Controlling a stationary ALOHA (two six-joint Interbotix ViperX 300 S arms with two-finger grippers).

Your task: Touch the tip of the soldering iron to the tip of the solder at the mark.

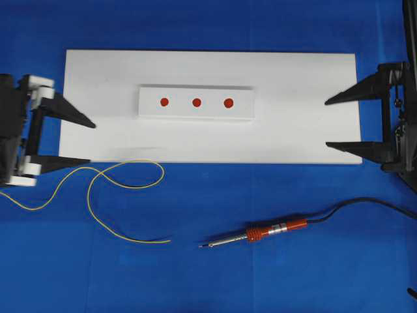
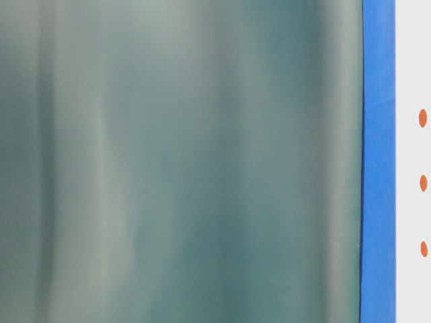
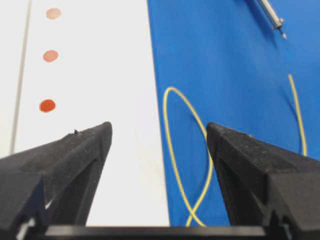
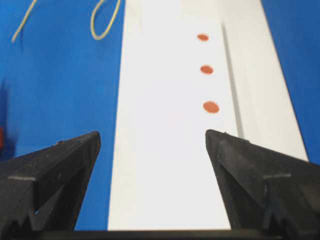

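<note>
The thin yellow solder wire (image 1: 98,189) lies in loose loops on the blue surface (image 1: 293,274), just in front of the left tool (image 1: 81,142), and the red-handled soldering iron with silver shaft (image 1: 260,233) lies well apart from the right tool (image 1: 339,122). Both tools hover at the short ends of the white board (image 1: 293,98), jaws spread wide and holding nothing. The raised white strip carrying three red marks (image 1: 196,102) sits between them.

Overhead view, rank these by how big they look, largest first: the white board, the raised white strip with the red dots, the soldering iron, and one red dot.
1. White board
2. Raised white strip, slightly longer and far wider than the iron
3. Soldering iron, cord excluded
4. Red dot; all three dots look alike in size
</note>
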